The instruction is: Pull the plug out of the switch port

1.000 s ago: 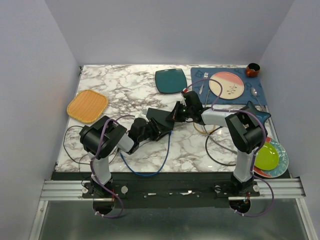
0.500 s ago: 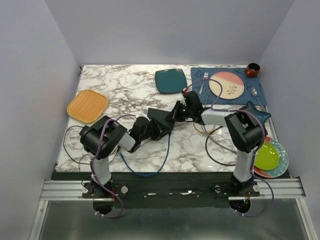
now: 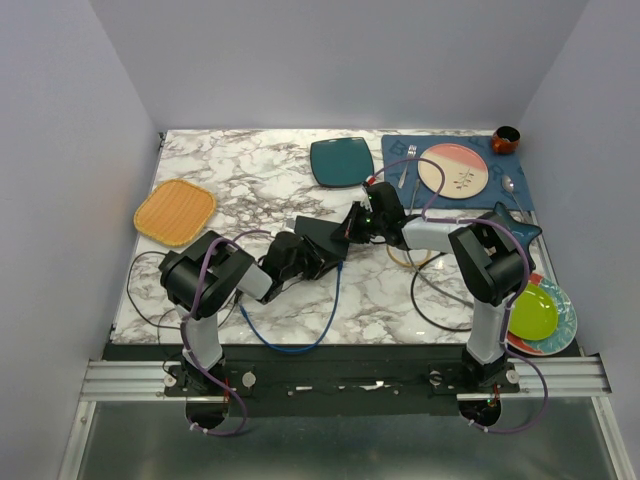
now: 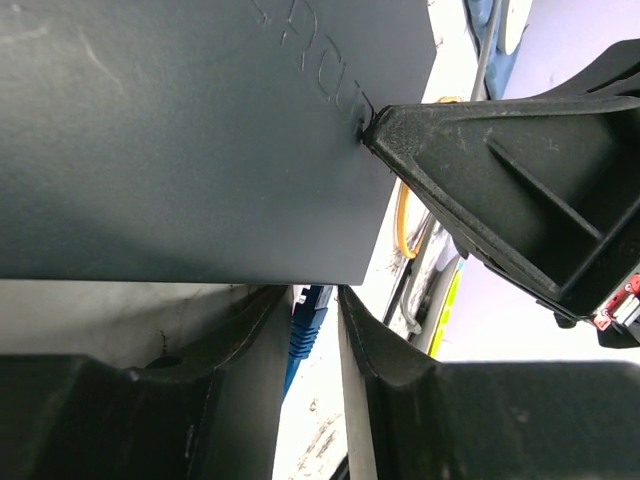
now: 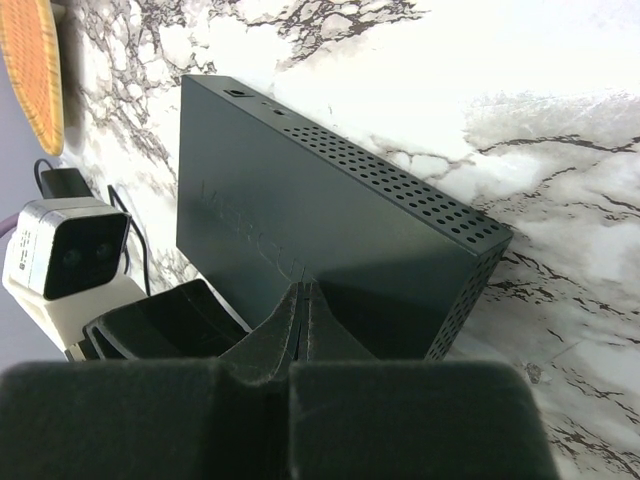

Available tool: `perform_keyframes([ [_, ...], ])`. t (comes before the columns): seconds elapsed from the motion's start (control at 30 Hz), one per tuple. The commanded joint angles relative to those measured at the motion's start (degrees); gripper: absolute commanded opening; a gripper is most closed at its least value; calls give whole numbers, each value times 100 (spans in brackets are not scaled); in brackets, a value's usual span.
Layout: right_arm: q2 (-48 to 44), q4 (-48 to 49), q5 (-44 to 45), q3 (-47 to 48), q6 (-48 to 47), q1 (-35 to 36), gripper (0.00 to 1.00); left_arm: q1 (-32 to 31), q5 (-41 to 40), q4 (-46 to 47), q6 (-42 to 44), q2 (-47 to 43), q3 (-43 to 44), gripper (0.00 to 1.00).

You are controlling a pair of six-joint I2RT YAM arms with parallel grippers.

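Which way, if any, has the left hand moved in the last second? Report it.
Yes, slightly: the left hand crept up and right in the top view, toward the dark teal square plate.

walls (image 3: pixel 330 60): plain pale lavender | table (image 3: pixel 250 170): white-grey marble top | aluminium rail (image 3: pixel 130 378): along near edge | light: even

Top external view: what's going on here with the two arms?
The right gripper, shut, presses its fingertips down on the black switch to steady it. The left gripper is closing on the blue plug at the switch's edge. The plug looks seated, so the pull has not happened yet.
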Motion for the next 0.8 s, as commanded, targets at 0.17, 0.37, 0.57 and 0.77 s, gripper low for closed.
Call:
perform_keyframes([
  [0.17,521,-997,509,-261,-232,-14,1,-42,-348,-966,-140,-103,154,36],
  [0.37,521,-997,501,-270,-241,-22,1,-42,-462,-1309,-166,-226,250,36],
  [0.57,521,-997,518,-279,-232,-14,1,-50,-498,-1494,-184,-182,277,26],
  [0.77,521,-997,510,-288,-232,-22,1,-50,-489,-1502,-157,-138,242,7],
])
